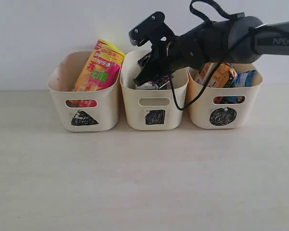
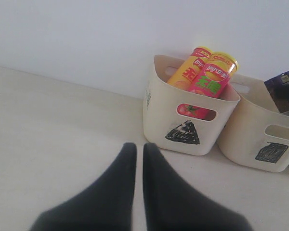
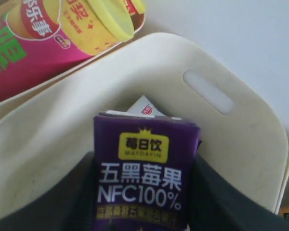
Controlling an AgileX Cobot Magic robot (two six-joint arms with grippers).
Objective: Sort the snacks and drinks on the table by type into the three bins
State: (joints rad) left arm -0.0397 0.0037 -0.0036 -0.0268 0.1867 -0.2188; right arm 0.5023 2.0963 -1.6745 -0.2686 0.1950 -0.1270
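three bins are sitting in a row along the worktop's [image 1: 144, 183] far edge, and nearly all the sorting is looking done: no snack or drink is lying on the open worktop. the triangle bin [image 1: 62, 110], nearest the left edge, is holding both chip cans, the pink-and-yellow can [image 1: 98, 72] leaning in front of the yellow-and-red can [image 2: 188, 72]. the circle bin [image 1: 200, 113], nearest the right edge, is holding the crinkly packets: the orange-brown packet [image 1: 219, 74] and the blue-white packet [image 1: 243, 78] are poking above the rim, and something dark blue [image 1: 233, 99] is showing through the handle slot. the square bin [image 1: 135, 113], in the middle, is taking the drinks. the right arm [image 1: 221, 41] is reaching over it, the right jaws clamping the dark purple carton [image 3: 144, 178] tilted, at the bin's mouth; whether the carton is touching the bottom i cannot tell. a white corner [image 3: 143, 107] is peeking out behind it, too little to name. what is left, by my reading, is releasing this carton and pulling the arm clear. the left jaws are pressed together on nothing, hovering over bare worktop in front of the triangle bin.
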